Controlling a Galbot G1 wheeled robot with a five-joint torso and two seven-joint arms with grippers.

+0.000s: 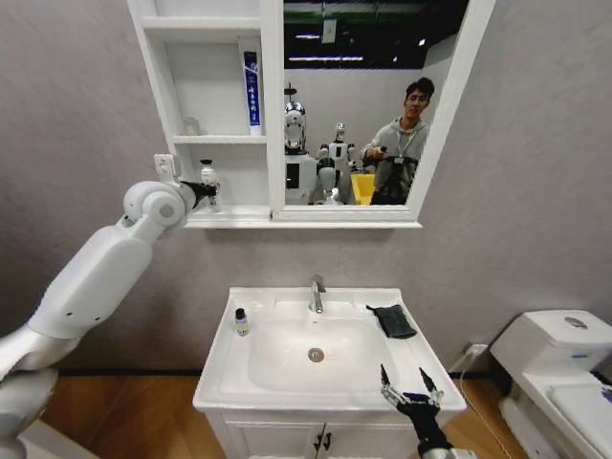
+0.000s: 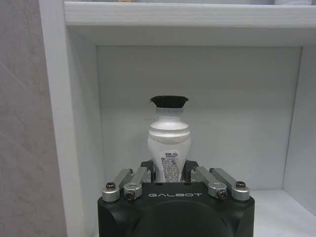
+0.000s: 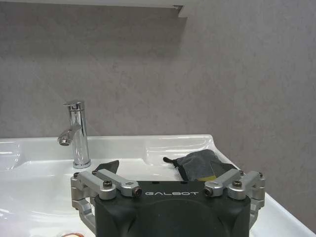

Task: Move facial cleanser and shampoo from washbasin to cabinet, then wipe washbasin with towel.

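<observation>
1. The left arm reaches up to the bottom niche of the white wall-hung cabinet [image 1: 206, 143]; the left gripper [image 1: 206, 194] is at the open front of that niche.
2. In the left wrist view the left gripper [image 2: 170, 170] has its fingers closed around the lower body of a white bottle [image 2: 169, 148] with a black cap, which stands upright inside the niche.
3. In the head view the same white bottle [image 1: 207, 182] is in the lowest shelf niche, at the gripper's tip.
4. A tall blue and white tube [image 1: 251, 88] stands upright in the middle niche, against its right wall.
5. The washbasin [image 1: 277, 382] is below the cabinet, with a chrome tap [image 1: 316, 293] at the back of its bowl.
6. A small bottle [image 1: 241, 321] with a dark cap stands on the basin's left rim.
7. The dark grey towel [image 1: 393, 320] lies folded on the back right rim, right of the tap.
8. The right gripper [image 1: 410, 389] hovers over the front right corner of the basin, fingers spread apart and holding nothing.
9. In the right wrist view the towel [image 3: 200, 165] lies just beyond the right gripper [image 3: 170, 185], with the tap [image 3: 76, 133] off to one side.
</observation>
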